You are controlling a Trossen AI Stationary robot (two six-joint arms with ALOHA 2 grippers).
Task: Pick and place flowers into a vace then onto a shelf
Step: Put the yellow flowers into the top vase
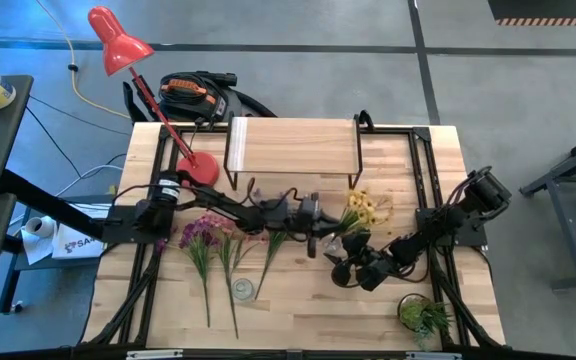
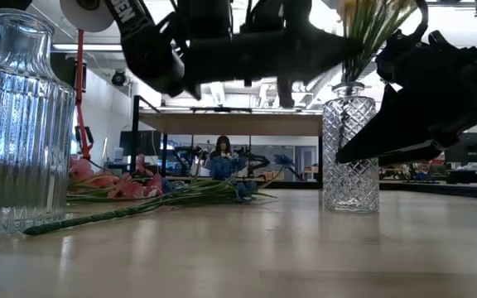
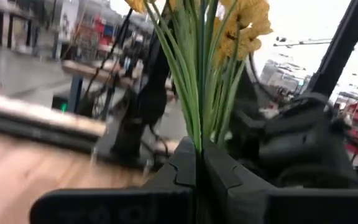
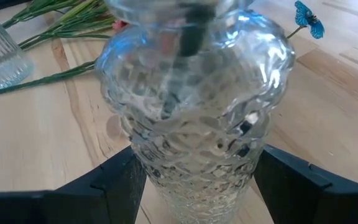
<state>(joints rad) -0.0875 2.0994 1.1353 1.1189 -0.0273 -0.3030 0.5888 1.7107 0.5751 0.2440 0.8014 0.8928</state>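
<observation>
My left gripper (image 1: 326, 222) reaches in from the table's left and is shut on the yellow flower (image 1: 366, 208). The sprig's stems (image 2: 363, 41) run down into the neck of a cut-glass vase (image 2: 350, 153). My right gripper (image 1: 348, 262) comes from the right and is shut on that vase (image 4: 191, 112). Purple (image 1: 200, 232), pink (image 1: 233, 240) and blue (image 4: 308, 18) flowers lie flat on the table left of centre. The shelf (image 1: 293, 148) stands at the far edge. My left gripper pinches the yellow flower's green stems (image 3: 197, 134) between its two fingers, coming about level from the table's left. The blooms (image 3: 247, 25) stand beyond the fingers, and the lower stem (image 4: 191, 37) reaches into the vase's neck. My right gripper has the vase's lower body (image 4: 157, 177) between its two fingers (image 4: 114, 183), one on each side. It comes slanting down from the table's near right. The vase stands upright with its base (image 2: 350, 207) on the table.
A ribbed glass vase (image 1: 241, 288) stands near the front, beside the lying stems. A red desk lamp (image 1: 118, 42) stands at the far left and a small potted plant (image 1: 425, 315) at the near right. A person (image 2: 222, 153) sits far behind the table.
</observation>
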